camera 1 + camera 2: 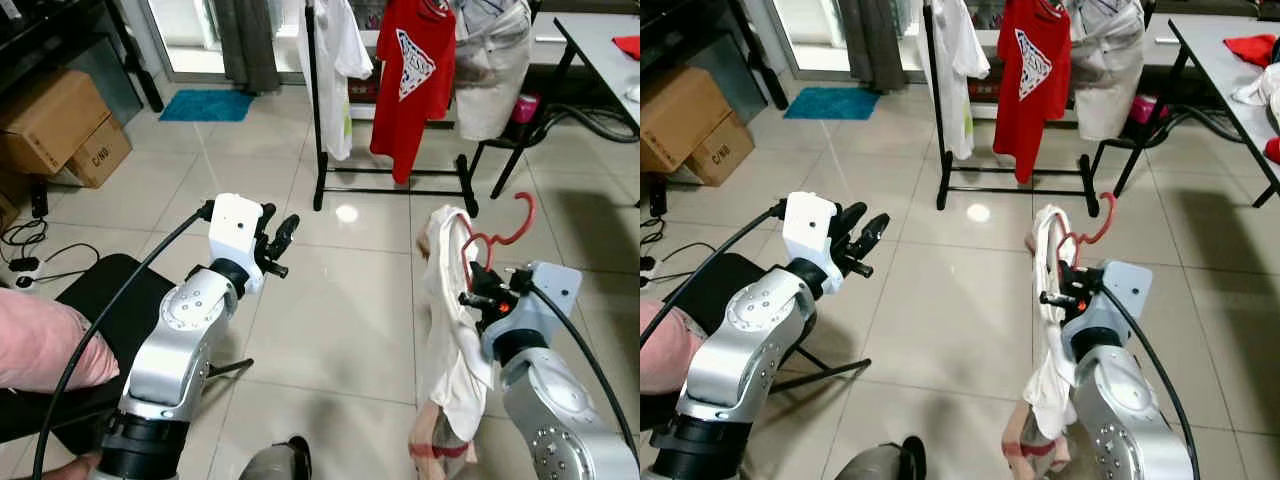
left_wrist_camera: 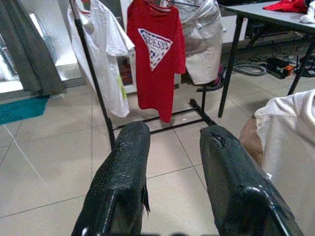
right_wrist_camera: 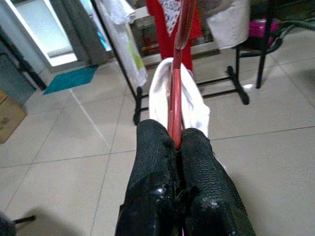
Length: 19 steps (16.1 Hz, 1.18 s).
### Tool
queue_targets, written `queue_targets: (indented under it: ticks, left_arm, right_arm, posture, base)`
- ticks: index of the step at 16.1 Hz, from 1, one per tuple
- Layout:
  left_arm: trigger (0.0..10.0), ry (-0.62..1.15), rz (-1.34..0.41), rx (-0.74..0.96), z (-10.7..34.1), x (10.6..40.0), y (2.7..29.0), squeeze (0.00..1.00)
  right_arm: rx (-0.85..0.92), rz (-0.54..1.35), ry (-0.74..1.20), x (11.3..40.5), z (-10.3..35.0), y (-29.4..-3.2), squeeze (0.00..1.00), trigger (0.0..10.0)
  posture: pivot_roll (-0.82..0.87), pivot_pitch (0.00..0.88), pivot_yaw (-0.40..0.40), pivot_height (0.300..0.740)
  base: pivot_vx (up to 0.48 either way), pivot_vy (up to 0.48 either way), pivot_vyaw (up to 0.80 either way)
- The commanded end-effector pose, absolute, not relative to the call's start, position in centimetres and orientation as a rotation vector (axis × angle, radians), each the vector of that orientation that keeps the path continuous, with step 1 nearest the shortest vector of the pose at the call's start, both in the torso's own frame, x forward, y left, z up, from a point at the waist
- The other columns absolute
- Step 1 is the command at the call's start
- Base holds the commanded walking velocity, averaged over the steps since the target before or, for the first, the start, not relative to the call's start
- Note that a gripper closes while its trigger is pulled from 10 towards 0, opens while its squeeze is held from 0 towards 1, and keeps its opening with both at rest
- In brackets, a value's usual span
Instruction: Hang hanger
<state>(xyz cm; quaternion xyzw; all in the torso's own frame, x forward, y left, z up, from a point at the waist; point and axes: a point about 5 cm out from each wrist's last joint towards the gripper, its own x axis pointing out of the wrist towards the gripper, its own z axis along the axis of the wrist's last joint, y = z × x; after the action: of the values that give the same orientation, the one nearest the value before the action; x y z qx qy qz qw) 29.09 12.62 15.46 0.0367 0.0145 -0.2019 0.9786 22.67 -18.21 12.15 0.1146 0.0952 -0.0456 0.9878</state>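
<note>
Two risks from here: the hanger (image 1: pixel 492 238) is pinched only on its thin red wire, so it could twist or slip in the right gripper (image 3: pixel 175 142) as the arm lifts; and the white shirt (image 1: pixel 450 310) hangs long and lopsided, so it could slide off or snag the clothes rack (image 1: pixel 318 120), which stands well apart ahead. Right fingers are pressed together on the hanger's wire, held out front to the right over the tiled floor (image 1: pixel 340 300). Left gripper (image 2: pixel 170 162) is raised, fingers spread, holding nothing. Hanger is red, hook curling up, shirt draped over it with a pinkish hem low down.
</note>
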Motion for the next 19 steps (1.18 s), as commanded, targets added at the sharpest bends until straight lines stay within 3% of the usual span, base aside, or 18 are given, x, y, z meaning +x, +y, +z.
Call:
queue_targets:
  ticks: [1, 4, 19]
  left_arm:
    - [10.0, 0.031, -0.397, 0.086, 15.57, 28.92, 12.89, 0.0]
    - [10.0, 0.035, -0.41, 0.083, 15.55, 28.85, 12.53, 0.0]
    - [10.0, 0.037, -0.415, 0.071, 15.65, 28.84, 12.3, 0.0]
  right_arm:
    - [0.233, -0.104, 0.144, 22.66, 12.88, -18.51, 0.0, 10.0]
    - [0.244, -0.109, 0.146, 22.76, 12.85, -18.49, 0.0, 10.0]
    - [0.201, -0.111, 0.133, 22.84, 12.81, -18.38, 0.0, 10.0]
  posture:
    - [-0.02, 0.093, 0.094, 0.74]
    - [-0.02, 0.092, 0.093, 0.74]
    - [-0.02, 0.095, 0.091, 0.74]
  base:
    - [0.281, 0.0, -0.49]
    - [0.284, 0.0, -0.57]
    - [0.34, 0.0, 0.0]
